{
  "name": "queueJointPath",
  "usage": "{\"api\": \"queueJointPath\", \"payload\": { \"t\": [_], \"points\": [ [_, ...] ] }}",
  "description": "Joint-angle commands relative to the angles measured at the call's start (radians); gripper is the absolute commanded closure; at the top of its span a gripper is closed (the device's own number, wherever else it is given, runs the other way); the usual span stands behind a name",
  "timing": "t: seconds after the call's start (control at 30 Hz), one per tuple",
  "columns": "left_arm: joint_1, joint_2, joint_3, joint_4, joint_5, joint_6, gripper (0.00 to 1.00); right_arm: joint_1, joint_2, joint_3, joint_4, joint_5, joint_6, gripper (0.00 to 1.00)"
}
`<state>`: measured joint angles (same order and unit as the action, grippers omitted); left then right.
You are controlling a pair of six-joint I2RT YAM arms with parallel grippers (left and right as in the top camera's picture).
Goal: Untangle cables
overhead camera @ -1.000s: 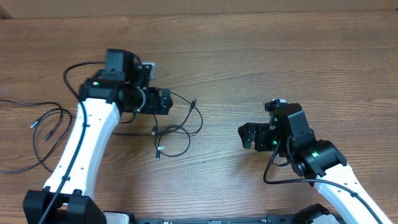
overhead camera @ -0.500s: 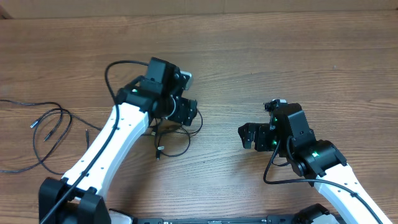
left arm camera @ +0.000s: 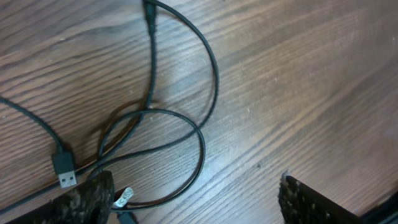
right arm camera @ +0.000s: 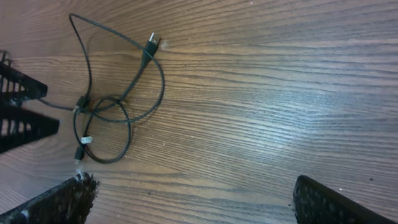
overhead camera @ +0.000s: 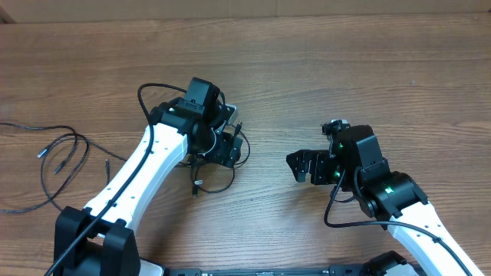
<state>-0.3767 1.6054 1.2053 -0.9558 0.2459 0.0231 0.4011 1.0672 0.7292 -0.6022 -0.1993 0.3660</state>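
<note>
The left gripper (left arm camera: 196,193) hovered low over the tangled cables (left arm camera: 149,112) on the wooden tabletop (overhead camera: 345,77), its jaws spread wide and nothing clamped between them. From the left wrist view, the lower loop of the knot ran across the gap between the two fingers. A small white cable tag lay just beside the left-hand finger, and a dark USB plug (left arm camera: 64,174) lay a little further out. Whether that finger already touched a strand was hard to tell, as the bottom edge of the frame cut the contact off.

The right gripper (right arm camera: 193,182) waited well apart to the right, also fully open and empty over bare wood, facing the tangle. A separate run of cables (overhead camera: 44,152) lay spread out near the tabletop's left edge.

The risk at this point was a blind pinch. Closing where loops crossed could have caught two strands at once and drawn the knot tighter. Closing off-line could have pushed the thin cord aside, or pressed the plug flat instead of lifting it.
</note>
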Motion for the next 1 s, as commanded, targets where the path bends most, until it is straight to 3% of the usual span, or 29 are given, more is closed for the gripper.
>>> {"api": "queueJointPath", "payload": {
  "t": [0.0, 0.1, 0.33, 0.5, 0.6, 0.77, 0.97],
  "points": [
    [-0.032, 0.011, -0.002, -0.005, -0.040, 0.140, 0.17, 0.003, -0.003, 0.003, 0.006, -0.012, 0.006, 0.01],
    [-0.059, 0.044, -0.004, 0.008, -0.128, 0.175, 0.17, 0.003, -0.003, 0.003, -0.001, -0.012, 0.006, 0.01],
    [-0.098, 0.166, -0.004, 0.048, -0.131, 0.252, 0.15, 0.003, -0.003, 0.003, -0.010, -0.012, 0.005, 0.01],
    [-0.126, 0.246, -0.004, 0.056, -0.175, 0.258, 0.21, 0.003, -0.003, 0.003, -0.009, -0.011, 0.005, 0.01],
    [-0.138, 0.264, -0.004, 0.064, -0.202, 0.240, 0.36, 0.003, -0.003, 0.003, -0.009, -0.011, 0.005, 0.01],
    [-0.148, 0.263, 0.037, 0.034, -0.281, 0.182, 0.96, 0.003, -0.003, 0.003, -0.009, -0.012, 0.005, 0.01],
    [-0.114, 0.234, 0.259, -0.136, -0.411, 0.079, 0.96, 0.003, -0.003, 0.003, -0.011, -0.012, 0.005, 0.01]
  ]
}}
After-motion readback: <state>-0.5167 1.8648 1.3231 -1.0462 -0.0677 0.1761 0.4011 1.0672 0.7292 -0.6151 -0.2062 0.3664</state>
